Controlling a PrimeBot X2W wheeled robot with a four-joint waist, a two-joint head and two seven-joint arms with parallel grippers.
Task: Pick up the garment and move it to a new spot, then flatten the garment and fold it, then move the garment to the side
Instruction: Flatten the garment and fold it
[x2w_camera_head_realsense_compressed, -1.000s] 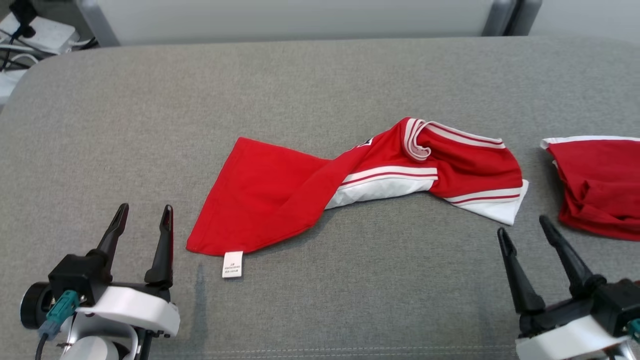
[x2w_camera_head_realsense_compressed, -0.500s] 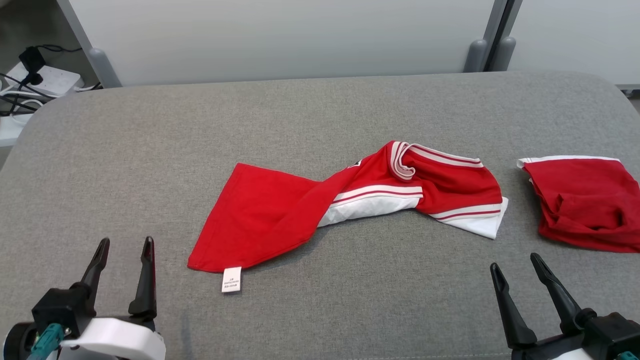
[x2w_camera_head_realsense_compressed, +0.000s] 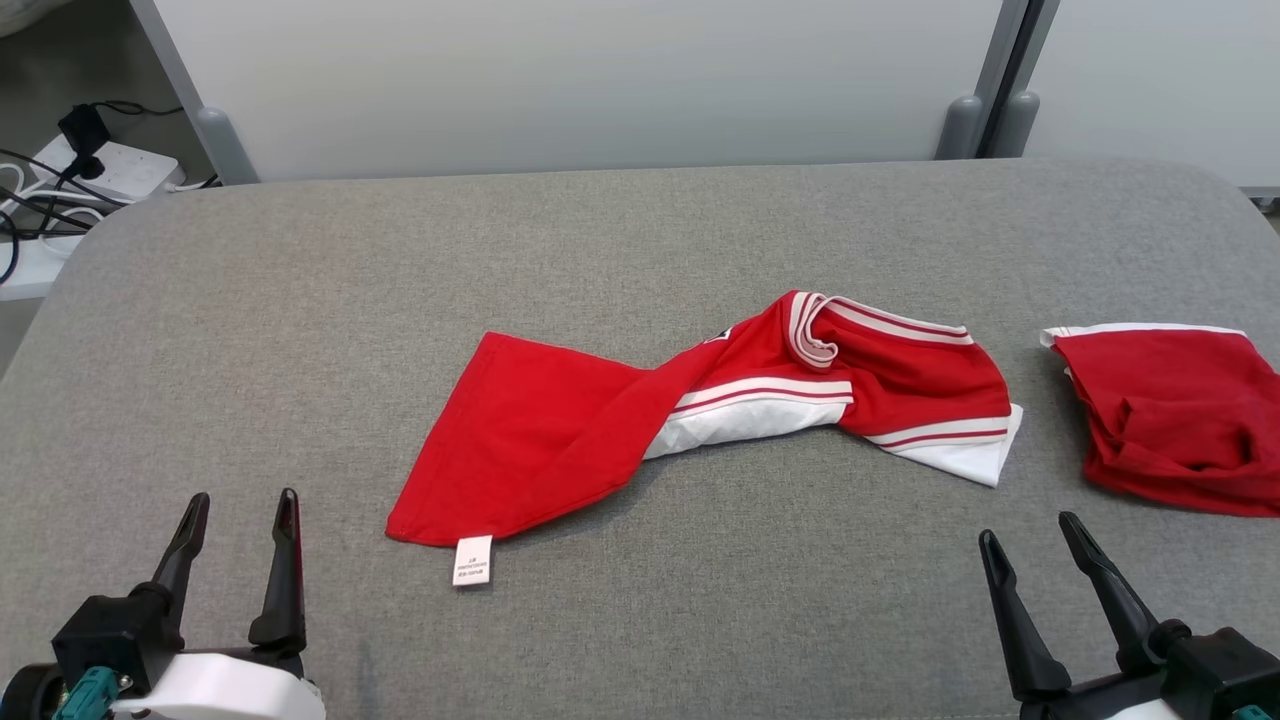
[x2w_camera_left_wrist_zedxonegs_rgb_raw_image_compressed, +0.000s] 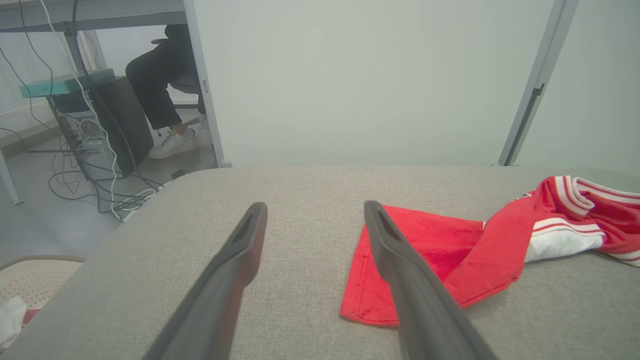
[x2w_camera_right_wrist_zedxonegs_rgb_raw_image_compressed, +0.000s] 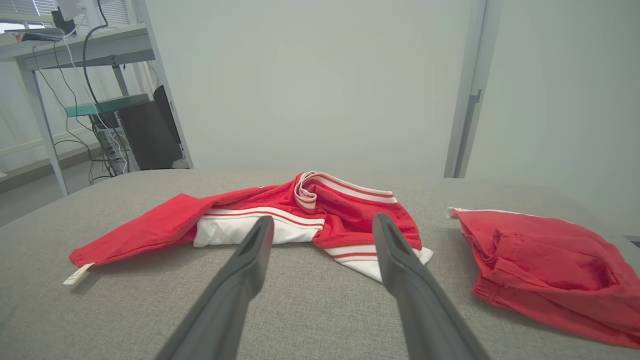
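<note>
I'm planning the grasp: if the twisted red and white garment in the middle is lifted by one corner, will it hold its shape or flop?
Probably floppy: the garment lies twisted and bunched on the grey surface, so it should droop when lifted. Likely light, being thin cloth. Pushed, it would probably wrinkle rather than slide whole.

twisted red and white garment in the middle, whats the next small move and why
Probably reach the right gripper forward to the white corner of the garment just ahead of it. It and the left gripper are open and short of the cloth, which lies twisted and bunched on the grey cushion.
</note>
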